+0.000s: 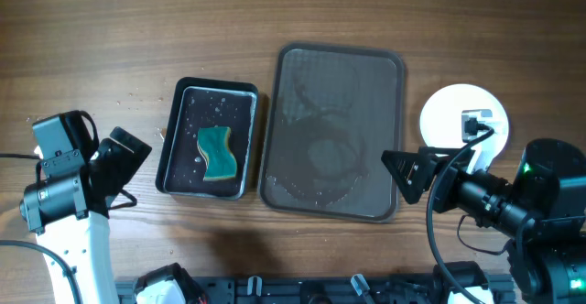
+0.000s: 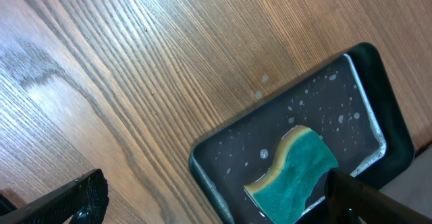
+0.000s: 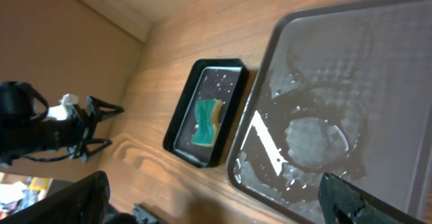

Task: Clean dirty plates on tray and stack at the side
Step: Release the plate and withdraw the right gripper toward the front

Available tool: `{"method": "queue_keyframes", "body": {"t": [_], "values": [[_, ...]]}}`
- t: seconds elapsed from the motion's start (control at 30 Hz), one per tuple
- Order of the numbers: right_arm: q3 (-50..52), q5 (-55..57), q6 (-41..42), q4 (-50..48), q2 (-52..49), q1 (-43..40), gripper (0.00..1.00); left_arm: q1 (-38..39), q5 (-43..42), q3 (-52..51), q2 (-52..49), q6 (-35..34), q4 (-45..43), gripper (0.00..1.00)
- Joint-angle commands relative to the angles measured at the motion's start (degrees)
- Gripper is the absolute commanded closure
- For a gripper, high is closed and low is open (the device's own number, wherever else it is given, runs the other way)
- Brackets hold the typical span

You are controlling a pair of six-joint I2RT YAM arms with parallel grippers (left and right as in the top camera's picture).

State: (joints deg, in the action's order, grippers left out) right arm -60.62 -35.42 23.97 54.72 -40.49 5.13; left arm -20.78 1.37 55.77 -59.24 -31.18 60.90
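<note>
- Plates (image 1: 450,112): white stack sitting on the bench (image 1: 92,29) by the right edge, just off the right side of the tray (image 1: 341,61) and not touching it.
- The visible top face looks plain white with no teal smear. The right arm's cable and wrist hardware cover part of it, so the whole face isn't confirmed.
- Can't count the plates from above; it reads as one round outline.
- The tray is mid-bench with no plates on it. Only wet streaks and ring marks show on its floor, clearest in the right wrist view.
- Sponge (image 1: 217,153) lies in the black pan (image 1: 169,144), just left of the tray. Droplets in the pan; nothing is gripping the sponge.
- Left claw (image 2: 212,190): spread wide and holding nothing, over bare bench toward the left edge, near the pan's corner.
- Right claw (image 3: 212,187): also spread and holding nothing, near the tray's near-right corner, between tray and plate stack.
- Judgement: the task looks essentially finished. The tray is cleared, the plates are stacked at the side, the sponge is parked and both claws are free.
- Left to do, if anything: confirm plate count and that the stack sits square. Nothing else is visibly pending.
</note>
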Motion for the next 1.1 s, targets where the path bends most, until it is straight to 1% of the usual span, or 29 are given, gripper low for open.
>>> {"method": "queue_keyframes", "body": {"t": [0.0,0.07,0.13,0.2,0.33,0.43,0.47,0.67,0.8,1.07], "values": [[0.0,5.18,-4.5,-2.93,0.22,0.42,0.0,-0.5,-0.9,0.48,0.74,-0.76,0.02,0.0],[0.57,7.91,-8.41,-6.21,1.81,0.7,0.0,-0.5,-0.9,0.48,0.74,-0.76,0.0,0.0],[3.15,12.2,-12.83,-12.04,5.31,0.7,0.0,-0.5,-0.9,0.48,0.74,-0.76,0.02,0.0],[7.19,16.76,-15.1,-16.65,9.92,0.7,0.0,-0.5,-0.9,0.48,0.74,-0.76,0.0,0.0],[15.47,25.64,-14.95,-18.69,18.64,0.68,0.0,-0.5,-0.9,0.48,0.74,-0.76,0.0,0.0],[22.64,30.01,-14.93,-19.34,25.11,0.63,0.0,-0.5,-0.9,0.48,0.74,-0.76,0.0,0.0],[25.88,31.06,-14.95,-21.35,27.36,0.63,0.0,-0.5,-0.9,0.48,0.74,-0.76,0.0,0.0],[40.87,32.7,-14.99,-34.71,34.99,0.63,0.0,-0.5,-0.9,0.48,0.74,-0.76,0.0,0.0],[48.94,33.4,-14.95,-41.92,40.3,0.63,0.0,-0.5,-0.9,0.48,0.74,-0.76,0.0,0.0],[58.25,33.99,-14.82,-54.16,40.3,0.44,0.0,-0.5,-0.9,0.48,0.74,-0.76,0.0,0.0]]}}
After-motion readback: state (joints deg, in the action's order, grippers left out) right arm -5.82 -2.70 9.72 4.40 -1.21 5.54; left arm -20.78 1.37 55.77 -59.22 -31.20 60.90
